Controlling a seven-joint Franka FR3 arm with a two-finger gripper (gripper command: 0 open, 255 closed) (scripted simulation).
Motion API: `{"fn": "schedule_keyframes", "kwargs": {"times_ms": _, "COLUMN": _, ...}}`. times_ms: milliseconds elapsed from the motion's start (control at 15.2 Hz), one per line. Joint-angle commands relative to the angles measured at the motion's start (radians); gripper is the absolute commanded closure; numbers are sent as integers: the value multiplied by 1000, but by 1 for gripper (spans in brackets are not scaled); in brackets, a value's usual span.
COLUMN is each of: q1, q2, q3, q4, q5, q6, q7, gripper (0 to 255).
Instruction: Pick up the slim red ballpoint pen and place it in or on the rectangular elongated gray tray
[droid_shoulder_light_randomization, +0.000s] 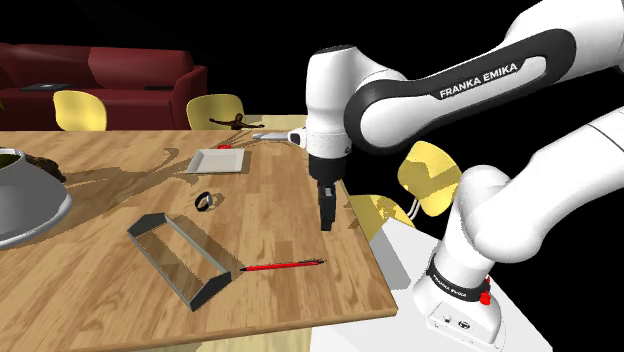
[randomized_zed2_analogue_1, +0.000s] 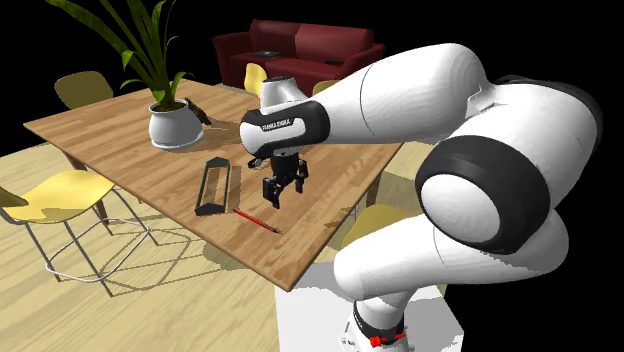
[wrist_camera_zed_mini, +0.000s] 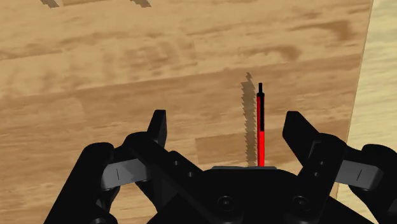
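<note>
Pen (droid_shoulder_light_randomization: 283, 266): slim and red with a dark tip. It lies flat on the wooden table (droid_shoulder_light_randomization: 100, 275), near the edge on the stand's side.
Pen vs tray: one end sits just beside the near end wall of the gray tray (droid_shoulder_light_randomization: 215, 285); I cannot tell whether they touch.
Tray: long open rectangle, flat on the wood, nothing in it.
Gripper (wrist_camera_zed_mini: 226, 124): hangs above the table, pointing down, fingers apart, clasping nothing.
Alignment: in the wrist view the pen lies below the gap, nearer one finger, with its length across the closing line.
Handling (judgement): light, stiff, smooth and round, so it is likely to roll or squirt out if nudged.
Grasp site (judgement): middle of the red barrel, for balance. The tips must come almost to the wood, centred over the pen.
</note>
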Motion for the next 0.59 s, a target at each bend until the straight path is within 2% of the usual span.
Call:
{"fn": "schedule_keyframes", "kwargs": {"times_ms": 0, "q1": 35, "q2": 36, "q3": 27, "q4": -23, "q5": 24, "q6": 59, "q7": -11, "gripper": 0}}
{"fn": "schedule_keyframes", "kwargs": {"times_ms": 198, "q1": 85, "q2": 91, "q3": 66, "q4": -49, "q5": 58, "q6": 140, "q7": -30, "gripper": 0}}
{"fn": "schedule_keyframes", "kwargs": {"times_ms": 528, "q1": 92, "q2": 134, "q3": 82, "q4": -85, "q5": 69, "q6": 218, "q7": -32, "gripper": 0}}
